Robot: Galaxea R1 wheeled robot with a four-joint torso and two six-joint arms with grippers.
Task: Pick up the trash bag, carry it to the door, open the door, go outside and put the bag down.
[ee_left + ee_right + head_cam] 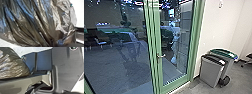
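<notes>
Your dark, glossy plastic trash bag (pixel 41 23) bulks close to the left wrist camera, its skin drawn into long, nearly parallel pleats that converge towards one edge. In the right wrist view you see part of it too, beside the robot's own wide dark plate (pixel 66 69) and close to the jointed bar (pixel 16 85), with finer creases running towards the part that narrows by the bar. You have the pleats to go by, but I cannot tell the whole bag's long axis, or which way its mouth points. I cannot tell whether your left gripper is open, closed or gripping the bag, and the same goes for your right gripper.

In the head view, you face a green-framed glass door (pixel 175 85), which looks closed. It stands upright, taller than wide, with its metal lever handle (pixel 161 56) lying roughly level and pointing right. Dim shapes and reflections mix in the glass. To the door's right, by the white wall (pixel 220 30), you have a grey bin with a dark lid (pixel 211 71) and, just behind it, a grey bin with a green lid (pixel 231 63), both upright on the grey floor (pixel 239 82).
</notes>
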